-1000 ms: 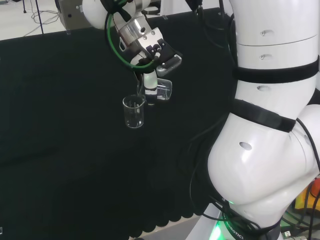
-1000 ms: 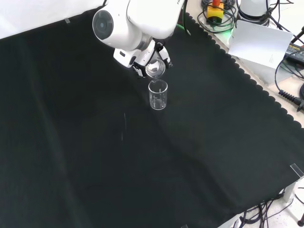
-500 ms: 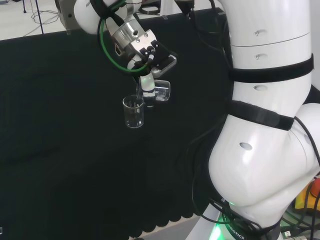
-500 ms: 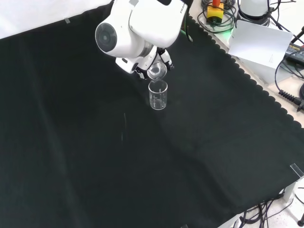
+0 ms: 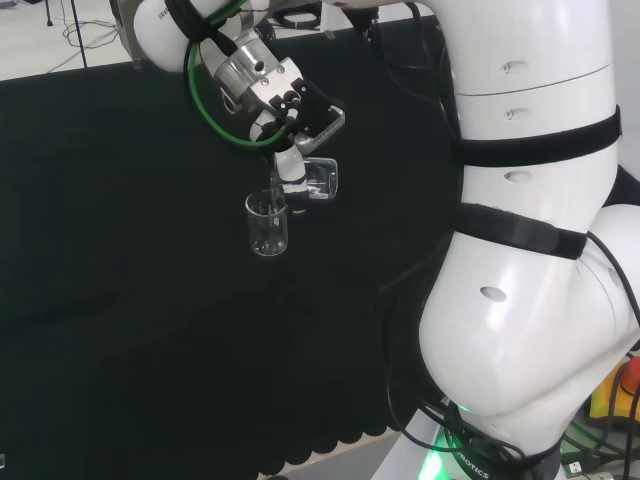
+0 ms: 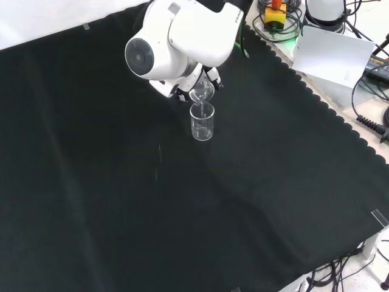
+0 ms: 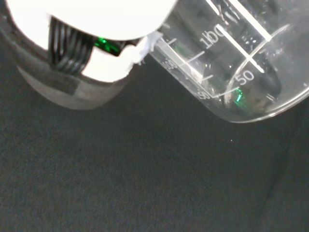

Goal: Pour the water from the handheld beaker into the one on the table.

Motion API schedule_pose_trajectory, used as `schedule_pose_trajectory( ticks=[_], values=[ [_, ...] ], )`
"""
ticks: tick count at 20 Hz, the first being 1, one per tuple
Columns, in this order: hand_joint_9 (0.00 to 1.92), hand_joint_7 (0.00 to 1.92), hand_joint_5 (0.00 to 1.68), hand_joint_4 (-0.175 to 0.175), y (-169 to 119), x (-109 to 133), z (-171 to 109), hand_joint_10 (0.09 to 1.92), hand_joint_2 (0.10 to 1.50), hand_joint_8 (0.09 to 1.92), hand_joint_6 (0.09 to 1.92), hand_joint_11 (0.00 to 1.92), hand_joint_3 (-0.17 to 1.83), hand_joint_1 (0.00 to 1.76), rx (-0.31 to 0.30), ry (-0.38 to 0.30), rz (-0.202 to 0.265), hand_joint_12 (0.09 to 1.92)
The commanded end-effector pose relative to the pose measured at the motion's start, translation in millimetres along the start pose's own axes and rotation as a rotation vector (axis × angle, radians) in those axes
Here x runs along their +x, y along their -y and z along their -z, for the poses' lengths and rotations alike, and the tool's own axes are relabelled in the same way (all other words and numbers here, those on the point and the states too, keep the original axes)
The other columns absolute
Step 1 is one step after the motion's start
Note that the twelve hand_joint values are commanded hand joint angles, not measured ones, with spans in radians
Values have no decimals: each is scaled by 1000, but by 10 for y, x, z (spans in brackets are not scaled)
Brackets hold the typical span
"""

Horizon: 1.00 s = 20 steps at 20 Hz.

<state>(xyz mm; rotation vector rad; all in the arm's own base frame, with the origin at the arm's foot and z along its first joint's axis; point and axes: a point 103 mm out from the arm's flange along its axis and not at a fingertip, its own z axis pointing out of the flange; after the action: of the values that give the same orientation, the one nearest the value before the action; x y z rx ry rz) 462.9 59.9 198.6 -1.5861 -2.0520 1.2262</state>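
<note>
A clear glass beaker (image 5: 268, 222) stands upright on the black cloth (image 5: 120, 300); in the front view this beaker (image 6: 202, 121) sits just below the arm's white link. The hand (image 5: 300, 118) is shut on a second clear beaker (image 5: 314, 180), tipped on its side with its lip right above the standing beaker's rim. In the front view the tipped beaker (image 6: 201, 91) shows its round mouth over the standing one. The wrist view has the held beaker (image 7: 231, 63) close up, with printed scale marks, beside a white part of the hand (image 7: 87, 43).
The arm's big white links (image 5: 530, 250) rise at the right of the head view. Past the cloth's scalloped edge (image 6: 316, 97) in the front view lie cables, a white sheet (image 6: 334, 55) and a yellow and red device (image 6: 275, 15).
The hand has shifted slightly to the left in the head view and tipped the held beaker further, bringing its lip closer over the standing beaker. The standing beaker has not moved.
</note>
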Motion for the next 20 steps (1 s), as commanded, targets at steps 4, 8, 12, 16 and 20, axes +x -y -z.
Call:
schedule_pose_trajectory(
  ticks=[4,8,12,16,20],
  values=[
    [1710,1324,1278,-175,-1,76,61,87,667,610,622,1456,626,1310,32,44,-21,598],
    [1710,1322,1276,-175,9,85,75,87,667,615,626,1456,626,1310,35,55,-27,598],
    [1710,1320,1274,-175,13,97,79,87,667,619,630,1455,627,1310,47,68,-34,598],
    [1710,1318,1272,-175,8,79,44,87,667,623,634,1455,628,1310,50,61,-31,599],
    [1709,1316,1270,-175,14,157,99,87,667,627,637,1454,629,1310,64,88,-31,599]
  ],
)
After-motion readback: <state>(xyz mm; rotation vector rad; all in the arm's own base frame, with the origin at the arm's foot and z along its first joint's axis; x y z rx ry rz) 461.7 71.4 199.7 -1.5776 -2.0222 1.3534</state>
